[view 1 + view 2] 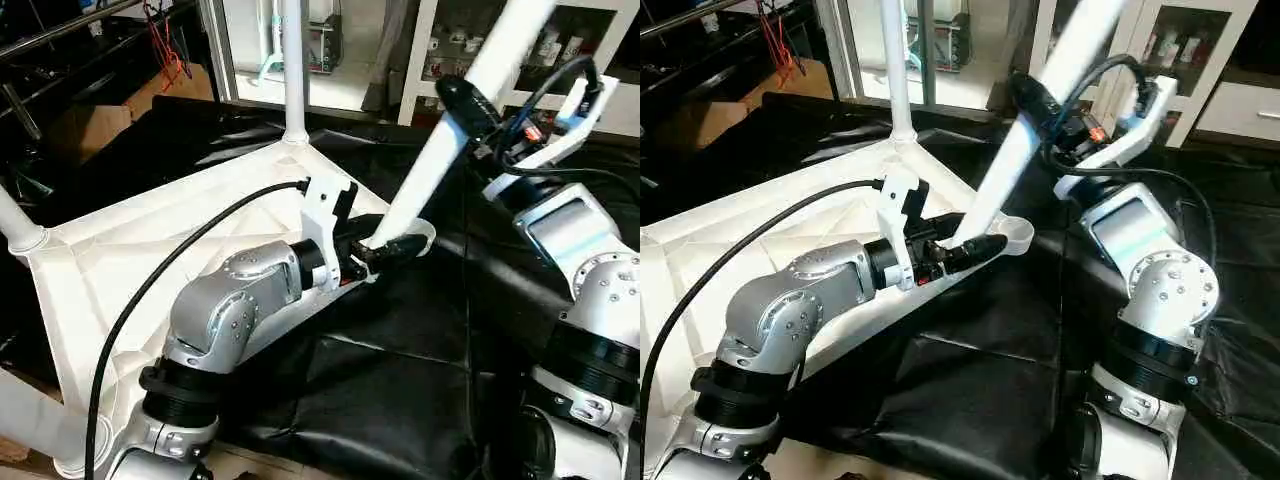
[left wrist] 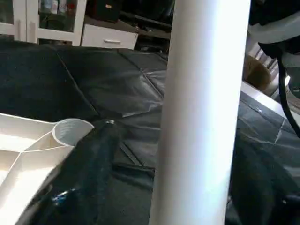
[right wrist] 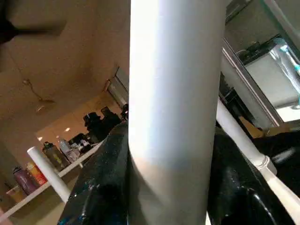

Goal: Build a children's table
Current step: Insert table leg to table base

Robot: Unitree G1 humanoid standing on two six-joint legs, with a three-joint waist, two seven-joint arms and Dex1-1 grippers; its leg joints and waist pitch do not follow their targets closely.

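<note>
Right pincer (image 1: 470, 105) clamped around tilted white leg (image 1: 430, 170) above tabletop (image 1: 120, 260).

Black sheeting (image 1: 400, 380) covers the work surface; white glass-fronted cabinets (image 1: 600, 50) stand behind it.

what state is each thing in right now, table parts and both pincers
tabletop: upside down on the black mat, ribbed underside up
far corner leg: upright in its socket
left corner leg: seated in its socket
fourth leg: tilted, lower end at the near right socket, not upright
right pincer: shut on the fourth leg
left pincer: at the fourth leg's lower end, grip unclear
</note>
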